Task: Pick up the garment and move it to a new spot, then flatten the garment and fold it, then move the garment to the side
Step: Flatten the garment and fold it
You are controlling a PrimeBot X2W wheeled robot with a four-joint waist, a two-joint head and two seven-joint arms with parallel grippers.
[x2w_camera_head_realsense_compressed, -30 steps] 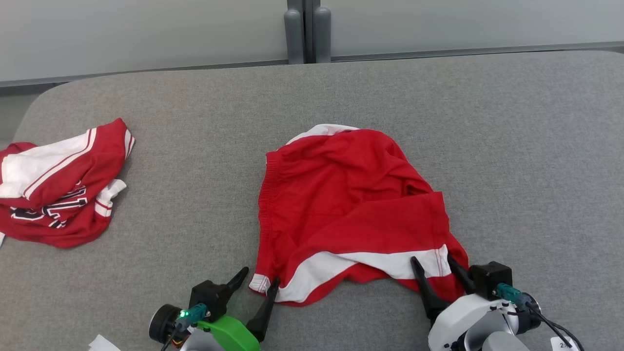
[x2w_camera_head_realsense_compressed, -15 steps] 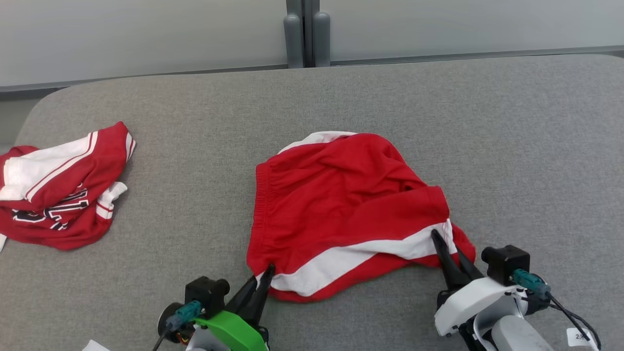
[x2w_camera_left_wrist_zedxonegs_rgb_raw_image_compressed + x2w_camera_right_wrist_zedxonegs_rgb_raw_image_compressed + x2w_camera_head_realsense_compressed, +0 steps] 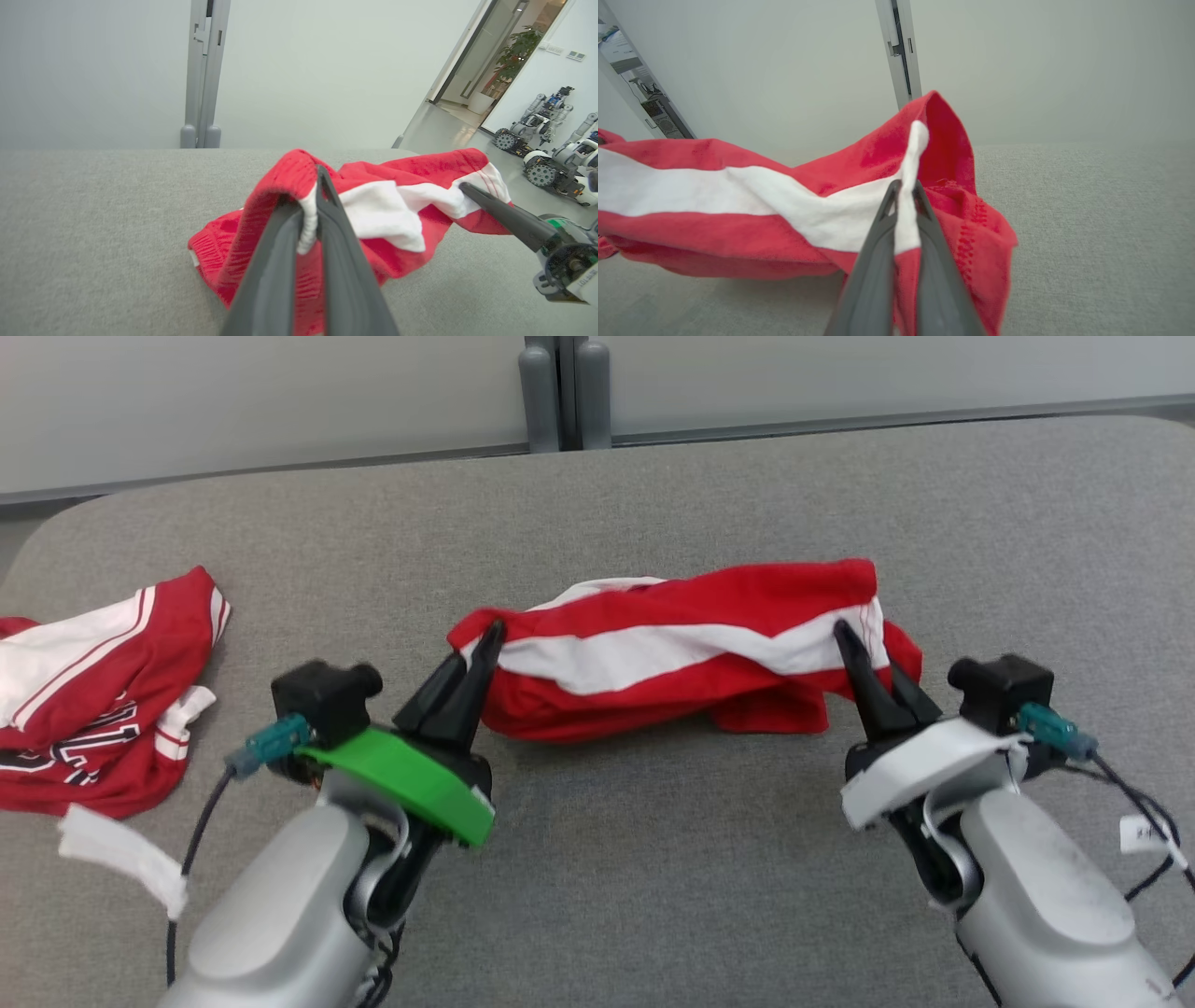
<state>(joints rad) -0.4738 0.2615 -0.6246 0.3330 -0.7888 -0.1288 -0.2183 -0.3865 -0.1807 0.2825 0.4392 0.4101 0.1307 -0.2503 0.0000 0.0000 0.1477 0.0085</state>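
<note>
I hold the red garment by its white-banded hem, its bulk draped mid-way across the grey table, with the left gripper and the right gripper each clamped on a corner. For a clean fold, I judge both must travel level, hem taut.

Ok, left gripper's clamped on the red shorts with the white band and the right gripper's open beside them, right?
No, the right gripper is also shut on the red white-banded shorts, as the right wrist view shows. The left gripper is clamped on them.
</note>
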